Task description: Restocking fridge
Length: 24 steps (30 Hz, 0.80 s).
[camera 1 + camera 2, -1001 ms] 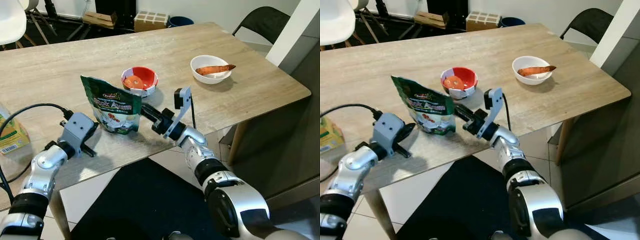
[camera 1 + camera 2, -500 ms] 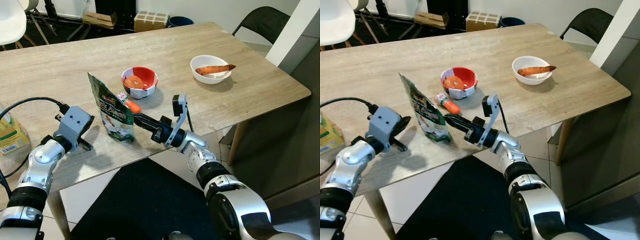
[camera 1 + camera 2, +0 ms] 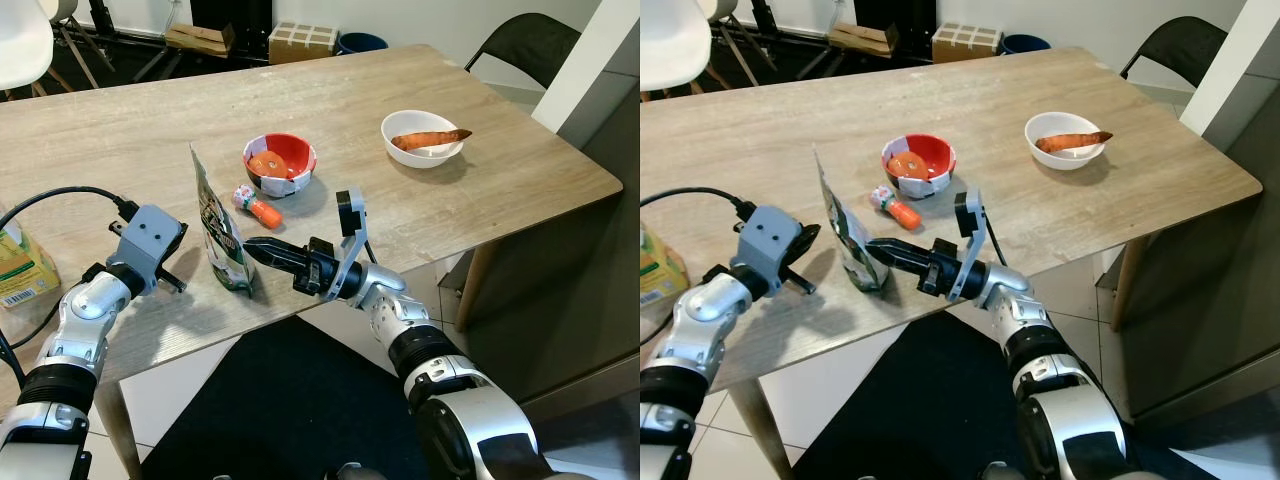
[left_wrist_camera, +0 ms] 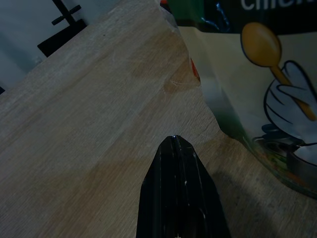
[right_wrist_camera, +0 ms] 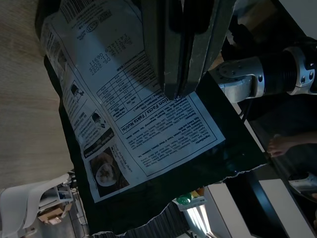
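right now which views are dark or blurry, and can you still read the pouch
Both eye views are bright and sharp; the pouch stands edge-on there, print unreadable. Right wrist view is dim, but the back label's text block is in focus past the right claw. Left wrist view is dark, with the left claw soft.

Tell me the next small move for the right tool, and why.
Probably move the right tool away from the upright green pouch: its shut tips rest at the pouch's back face without gripping, and the left tool sits apart.
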Motion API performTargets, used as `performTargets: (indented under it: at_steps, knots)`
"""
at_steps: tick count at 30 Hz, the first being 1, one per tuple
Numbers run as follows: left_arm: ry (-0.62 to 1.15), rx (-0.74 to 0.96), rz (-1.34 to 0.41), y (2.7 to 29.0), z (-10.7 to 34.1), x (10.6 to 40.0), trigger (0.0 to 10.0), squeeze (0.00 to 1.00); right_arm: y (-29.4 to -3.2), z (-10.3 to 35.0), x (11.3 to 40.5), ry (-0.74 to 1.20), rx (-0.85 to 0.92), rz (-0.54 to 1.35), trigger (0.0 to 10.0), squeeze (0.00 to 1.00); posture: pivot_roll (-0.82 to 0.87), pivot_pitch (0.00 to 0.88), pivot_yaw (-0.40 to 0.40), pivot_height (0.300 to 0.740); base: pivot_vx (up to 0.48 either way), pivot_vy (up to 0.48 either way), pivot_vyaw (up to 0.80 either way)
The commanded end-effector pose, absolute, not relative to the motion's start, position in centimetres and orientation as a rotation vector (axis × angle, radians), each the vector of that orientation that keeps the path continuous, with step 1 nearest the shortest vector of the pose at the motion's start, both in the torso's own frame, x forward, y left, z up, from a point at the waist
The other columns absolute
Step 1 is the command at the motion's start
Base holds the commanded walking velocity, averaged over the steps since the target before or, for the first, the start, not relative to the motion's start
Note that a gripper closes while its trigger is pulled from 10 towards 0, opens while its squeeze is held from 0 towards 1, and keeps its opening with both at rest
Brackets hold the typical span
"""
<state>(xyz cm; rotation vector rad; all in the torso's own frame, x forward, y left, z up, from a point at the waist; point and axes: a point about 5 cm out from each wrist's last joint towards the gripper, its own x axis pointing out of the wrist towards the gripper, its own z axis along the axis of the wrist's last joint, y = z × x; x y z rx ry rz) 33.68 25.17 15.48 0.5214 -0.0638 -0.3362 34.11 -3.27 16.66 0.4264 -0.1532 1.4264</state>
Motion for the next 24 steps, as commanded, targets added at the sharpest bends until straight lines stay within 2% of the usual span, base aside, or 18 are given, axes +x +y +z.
performTargets:
  at_steps: [1,2,3,4,6,10,12,15,19,24]
  knots:
    - [-0.054,0.530,-0.354,24.7,15.0,33.8,10.0,0.00,-3.7,16.6,34.2,-0.174,0.406,1.379,1.2,0.00,-0.03,0.138,-0.068,0.740,0.000,0.000,0.00]
    - [-0.067,0.525,-0.356,24.7,15.3,33.7,10.0,0.00,-4.2,16.9,34.9,-0.200,0.383,1.284,10.0,0.00,-0.03,0.137,-0.066,0.740,0.000,0.000,0.00]
    - [-0.087,0.492,-0.369,24.6,15.5,33.4,10.0,0.00,-5.0,17.3,35.7,-0.227,0.375,1.182,10.0,0.00,-0.04,0.136,-0.064,0.740,0.000,0.000,0.00]
    - [-0.087,0.492,-0.369,24.6,15.5,33.4,10.0,0.00,-5.0,17.3,35.7,-0.227,0.375,1.182,10.0,0.00,-0.04,0.136,-0.064,0.740,0.000,0.000,0.00]
    - [-0.124,0.415,-0.413,24.3,15.8,32.8,10.0,0.00,-6.2,18.0,36.5,-0.260,0.380,1.062,10.0,0.00,-0.04,0.134,-0.062,0.740,0.000,0.000,0.00]
    - [-0.130,0.352,-0.474,23.8,15.7,32.1,10.0,0.00,-6.9,18.4,36.8,-0.278,0.393,1.031,10.0,0.00,-0.04,0.133,-0.060,0.740,0.000,0.000,0.00]
    - [-0.115,0.252,-0.650,22.6,15.0,29.7,10.0,0.00,-8.6,19.2,37.2,-0.323,0.389,0.967,10.0,0.00,-0.04,0.130,-0.059,0.740,0.000,0.000,0.00]
    - [-0.104,0.213,-0.707,22.1,14.8,28.7,10.0,0.00,-9.4,19.5,37.3,-0.341,0.385,0.943,10.0,0.00,-0.04,0.127,-0.058,0.740,0.000,0.000,0.00]
    - [-0.068,0.129,-0.840,20.6,14.6,25.3,10.0,0.00,-12.7,22.0,37.5,-0.475,0.470,0.862,10.0,0.00,-0.04,0.123,-0.061,0.740,0.000,0.000,0.00]
    - [-0.058,0.113,-0.875,20.2,14.6,24.3,10.0,0.00,-12.9,22.8,37.1,-0.503,0.470,0.896,10.0,0.00,-0.04,0.130,-0.058,0.740,0.000,0.000,0.00]
